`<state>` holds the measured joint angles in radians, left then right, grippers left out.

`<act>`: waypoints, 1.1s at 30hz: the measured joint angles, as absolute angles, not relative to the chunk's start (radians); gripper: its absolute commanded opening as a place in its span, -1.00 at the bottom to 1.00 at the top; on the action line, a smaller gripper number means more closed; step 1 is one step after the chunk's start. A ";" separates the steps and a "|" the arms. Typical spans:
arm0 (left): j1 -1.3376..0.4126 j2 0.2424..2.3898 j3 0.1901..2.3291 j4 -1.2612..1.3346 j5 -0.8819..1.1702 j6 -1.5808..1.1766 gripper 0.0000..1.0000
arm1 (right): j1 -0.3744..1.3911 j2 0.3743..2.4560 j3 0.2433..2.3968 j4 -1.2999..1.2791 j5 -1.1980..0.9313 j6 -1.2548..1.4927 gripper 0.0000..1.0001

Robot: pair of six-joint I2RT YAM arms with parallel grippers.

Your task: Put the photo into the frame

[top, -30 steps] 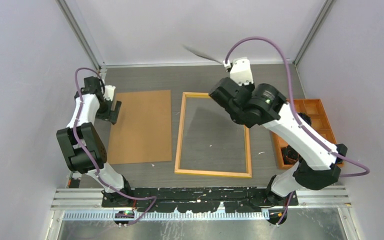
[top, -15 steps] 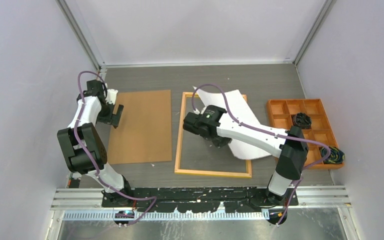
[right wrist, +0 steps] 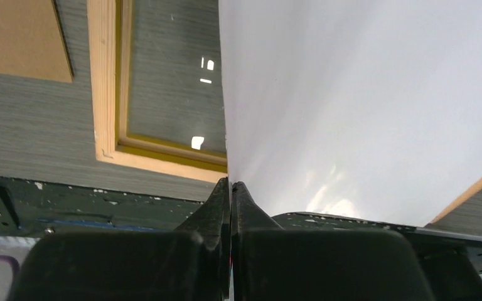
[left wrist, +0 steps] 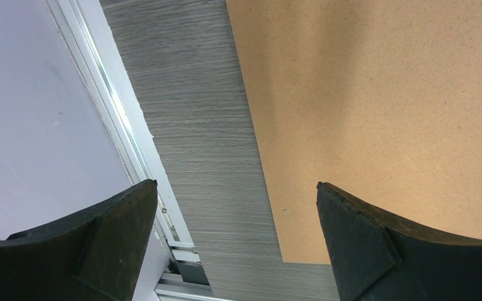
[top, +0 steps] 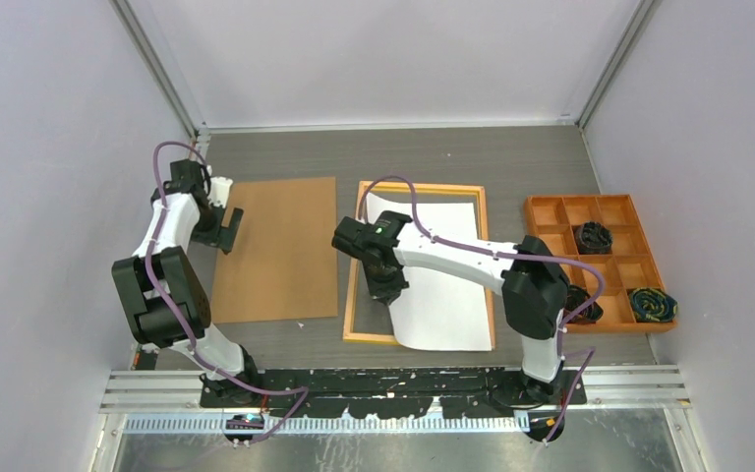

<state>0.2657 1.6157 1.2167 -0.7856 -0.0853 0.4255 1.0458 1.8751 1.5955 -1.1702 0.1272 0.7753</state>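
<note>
Placement is underway: the right jaws, pinched shut on the photo point(top: 444, 258), hold it white-side-up, nearly square over the frame point(top: 351, 295) mid-desk; next, square it inside the rails, while the left jaws gape empty.

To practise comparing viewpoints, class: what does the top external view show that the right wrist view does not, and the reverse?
Only the top external view: the left gripper by the brown board's left edge, the orange tray, and the whole outline of the photo, lying nearly straight over the frame. Only the right wrist view: the right gripper shut on the photo's edge, and the frame's yellow inner lip. Both: the photo white side up, the frame's wood-coloured back, and the brown board.
</note>
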 measured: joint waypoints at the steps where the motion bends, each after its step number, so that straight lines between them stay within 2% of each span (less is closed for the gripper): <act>1: 0.266 1.616 1.213 -0.780 -0.086 0.427 1.00 | 1.045 1.890 1.596 -1.157 0.127 0.791 -0.99; 13: 0.266 1.615 1.203 -0.762 -0.086 0.431 1.00 | 1.046 1.910 1.640 -1.147 0.318 0.870 -0.99; 26: 0.266 1.615 1.194 -0.752 -0.086 0.435 0.99 | 1.048 1.921 1.632 -1.142 0.355 0.862 -0.96; 27: 0.266 1.615 1.194 -0.752 -0.086 0.435 1.00 | 1.048 1.921 1.630 -1.141 0.356 0.862 -0.89; 31: 0.266 1.615 1.194 -0.752 -0.086 0.445 1.00 | 1.048 1.921 1.610 -1.129 0.362 0.859 -0.34; 33: 0.266 1.615 1.192 -0.751 -0.086 0.450 0.99 | 1.048 1.921 1.600 -1.117 0.364 0.855 -0.15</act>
<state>0.2657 1.6154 1.1923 -0.7513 -0.0860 0.4496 1.0481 1.9205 1.6001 -1.1172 0.3637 0.8547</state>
